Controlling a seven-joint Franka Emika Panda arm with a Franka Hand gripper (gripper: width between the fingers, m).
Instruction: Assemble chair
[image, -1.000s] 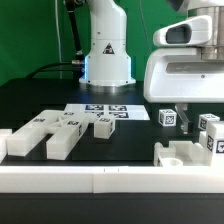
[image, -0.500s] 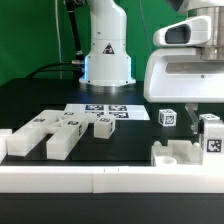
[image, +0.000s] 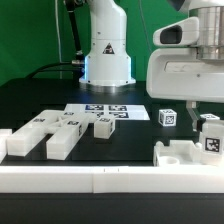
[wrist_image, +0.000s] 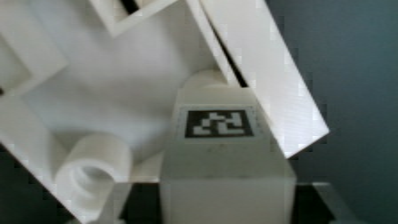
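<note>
Green backdrop behind, black desk in front, and the arm's white base stands at the upper centre of the exterior view. The chair is in loose parts right now. At the lower left of that view lies a cluster of white slabs with tags on top. Just beside them, toward the centre, sits a small block. The marker board lies flat behind it. Over to the right, a tagged cube stands alone.

Now the action: the arm's big white wrist housing hangs at the upper right, directly over a tagged bar at the right edge. A notched white piece sits just beside that bar, lower right. The long border rail runs across the foot of the frame.

From the wrist view, the tagged bar fills the middle, tag facing the camera, with more white parts close behind it. Are the jaws clamped on that bar? Yes; the fingers are closed on it.
</note>
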